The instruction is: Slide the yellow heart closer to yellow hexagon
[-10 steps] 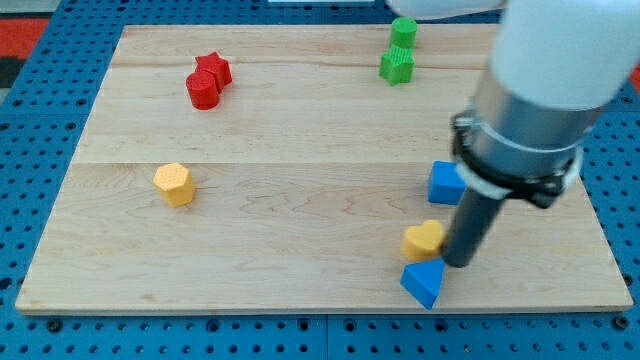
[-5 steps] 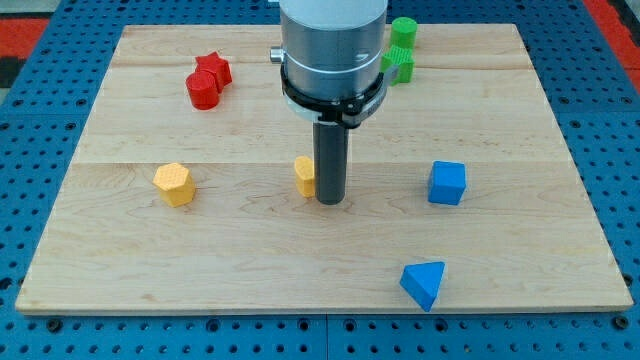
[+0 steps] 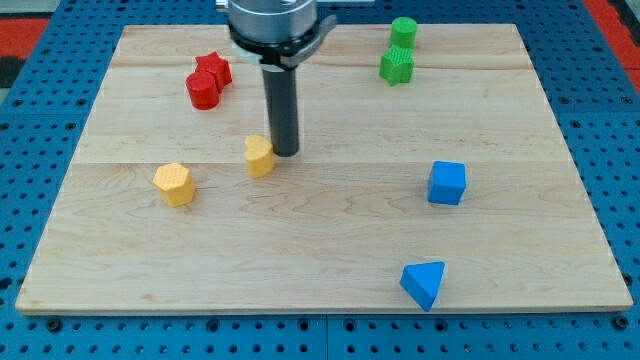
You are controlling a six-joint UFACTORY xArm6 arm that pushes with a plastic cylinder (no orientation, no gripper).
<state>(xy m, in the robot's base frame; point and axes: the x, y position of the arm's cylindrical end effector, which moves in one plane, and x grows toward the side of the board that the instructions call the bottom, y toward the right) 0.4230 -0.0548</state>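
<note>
The glossy yellow heart (image 3: 259, 156) sits just right of the yellow hexagon (image 3: 174, 184) on the pale wood-grain board (image 3: 330, 250), my tip (image 3: 286, 153) touching its right side. Two yellows, two reds, two greens, two blues around.

One camera looks down at a slant from in front of my tip (image 3: 285, 153), framing the whole board (image 3: 330, 215).
</note>
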